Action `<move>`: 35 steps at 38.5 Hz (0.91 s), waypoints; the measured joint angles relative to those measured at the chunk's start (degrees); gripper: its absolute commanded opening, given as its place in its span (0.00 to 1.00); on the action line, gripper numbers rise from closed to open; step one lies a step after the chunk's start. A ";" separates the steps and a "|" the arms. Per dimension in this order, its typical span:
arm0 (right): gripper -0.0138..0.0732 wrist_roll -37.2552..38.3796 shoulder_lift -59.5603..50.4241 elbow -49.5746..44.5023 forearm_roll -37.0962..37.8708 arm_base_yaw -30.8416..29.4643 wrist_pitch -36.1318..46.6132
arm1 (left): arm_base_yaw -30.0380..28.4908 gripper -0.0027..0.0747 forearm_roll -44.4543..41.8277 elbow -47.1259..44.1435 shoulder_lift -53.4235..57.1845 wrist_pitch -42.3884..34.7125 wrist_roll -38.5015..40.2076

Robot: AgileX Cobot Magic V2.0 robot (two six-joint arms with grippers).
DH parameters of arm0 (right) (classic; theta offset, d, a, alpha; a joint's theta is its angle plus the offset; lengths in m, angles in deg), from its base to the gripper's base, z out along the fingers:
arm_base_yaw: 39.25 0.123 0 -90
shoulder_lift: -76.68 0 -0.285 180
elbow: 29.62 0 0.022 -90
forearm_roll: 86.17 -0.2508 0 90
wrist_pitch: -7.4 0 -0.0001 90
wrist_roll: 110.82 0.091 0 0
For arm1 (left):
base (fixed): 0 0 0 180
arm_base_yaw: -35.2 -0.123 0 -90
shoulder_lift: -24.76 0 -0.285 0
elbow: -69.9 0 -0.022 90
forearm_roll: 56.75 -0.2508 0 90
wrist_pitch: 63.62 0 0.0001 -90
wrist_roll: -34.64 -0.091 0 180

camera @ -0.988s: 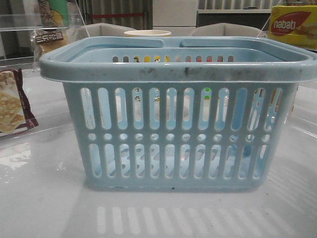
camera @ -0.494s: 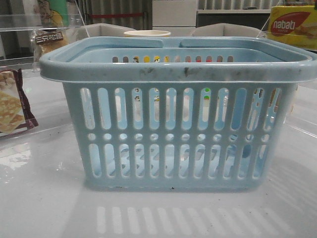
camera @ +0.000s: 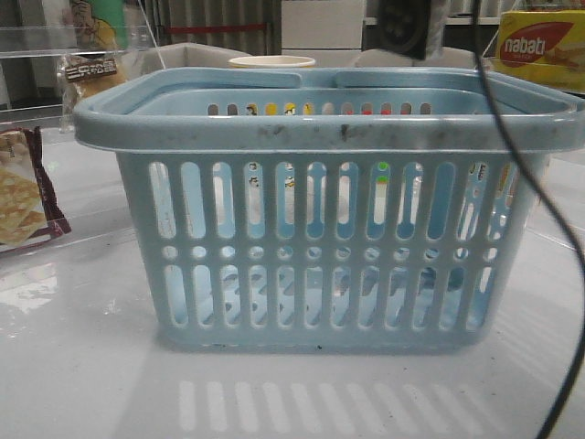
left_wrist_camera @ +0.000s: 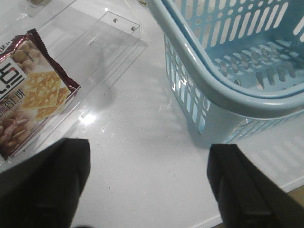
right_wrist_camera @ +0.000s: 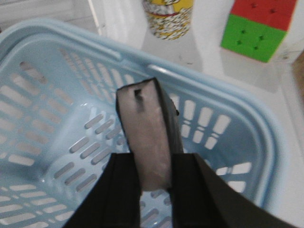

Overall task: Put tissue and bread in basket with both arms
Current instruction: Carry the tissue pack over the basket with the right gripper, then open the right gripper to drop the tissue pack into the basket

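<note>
The front view sits low and close, facing the basket side-on across the tabletop. Both wrist views look steeply down: left beside the basket, right above its inside.

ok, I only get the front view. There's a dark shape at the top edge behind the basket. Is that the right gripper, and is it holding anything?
Observer: Yes. The right wrist view shows the right gripper shut on the tissue, held above the inside of the basket.
Operator: Anything in the basket yet?
Observer: The part of its floor that view shows is bare, with no bread on it.
Operator: Left arm?
Observer: The left gripper is open and empty, over the table between the cracker packet and the basket's corner.
</note>
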 measured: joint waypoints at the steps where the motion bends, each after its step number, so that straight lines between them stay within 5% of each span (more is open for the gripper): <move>1: 0.33 0.00 0.68 0.00 0.00 0.89 0.00 | 0.00 0.76 0.00 0.00 0.00 0.00 0.00; 4: 0.38 0.00 3.24 0.00 -0.13 2.59 0.11 | 0.00 0.76 0.00 0.00 0.00 0.00 0.00; 14: 0.78 0.00 9.11 0.00 0.24 3.59 0.74 | 0.00 0.76 0.00 0.00 0.00 0.00 0.00; 23: 0.79 -0.10 6.46 -0.17 4.95 3.69 0.53 | 0.00 0.76 0.00 0.00 0.00 0.00 0.00; 35: 0.79 -1.96 -11.31 -10.39 6.12 3.81 2.79 | 0.00 0.76 0.00 0.00 0.00 0.00 0.00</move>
